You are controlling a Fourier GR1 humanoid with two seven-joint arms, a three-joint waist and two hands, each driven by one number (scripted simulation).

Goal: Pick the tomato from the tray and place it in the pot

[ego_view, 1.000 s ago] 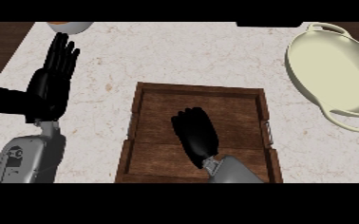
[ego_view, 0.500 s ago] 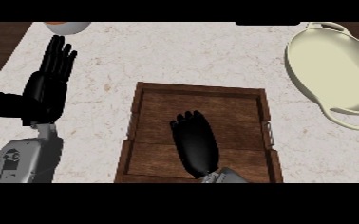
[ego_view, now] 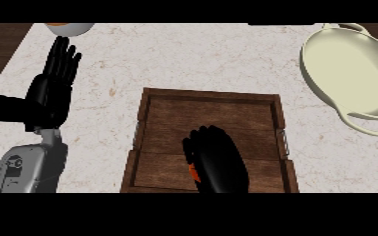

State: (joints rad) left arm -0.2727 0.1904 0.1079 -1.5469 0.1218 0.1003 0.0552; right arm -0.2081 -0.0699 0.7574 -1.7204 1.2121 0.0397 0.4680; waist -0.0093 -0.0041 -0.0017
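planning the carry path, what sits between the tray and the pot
Only bare counter. In the head view nothing stands between the tray and the pot at the right.

No writing, label, brand, number or sign can be read anywhere in the head view. The wooden tray (ego_view: 210,110), the cream pot (ego_view: 343,72) at the far right, the marbled counter (ego_view: 184,55) and the grey forearm (ego_view: 29,167) at the near left all show plain surfaces, and the small round marks on that forearm form no letters.
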